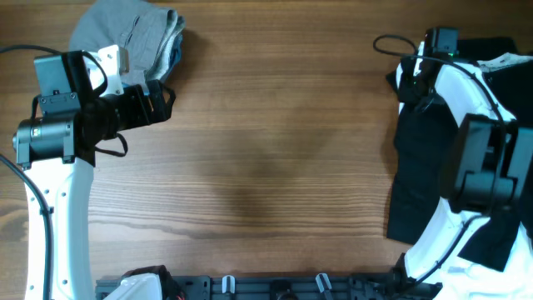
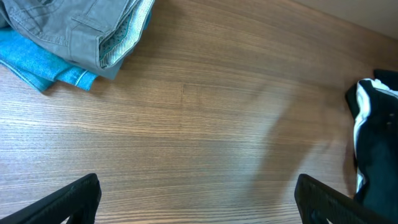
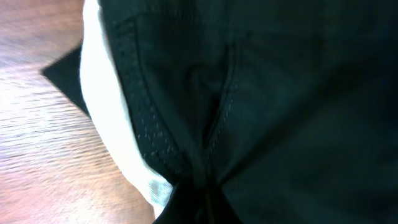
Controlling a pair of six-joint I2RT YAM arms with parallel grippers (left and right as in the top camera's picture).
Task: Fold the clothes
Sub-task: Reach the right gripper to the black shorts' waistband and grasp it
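Observation:
A large black garment (image 1: 416, 167) with a white inner lining (image 3: 112, 112) lies at the right side of the table; its edge also shows in the left wrist view (image 2: 379, 155). My right gripper (image 3: 202, 193) is down on it and shut on a bunched fold of the black fabric (image 3: 298, 93). In the overhead view the right gripper (image 1: 410, 77) is at the garment's upper left edge. A folded grey piece (image 1: 125, 33) lies on a blue piece (image 2: 37, 62) at the back left. My left gripper (image 1: 166, 98) hovers just in front of that pile, open and empty (image 2: 198, 186).
The wooden table (image 1: 266, 150) runs between the two arms. A dark rail with hooks (image 1: 275, 287) lines the front edge. A black cable (image 1: 391, 42) loops by the right wrist. A small white patch (image 1: 508, 60) lies on the black fabric at the back right.

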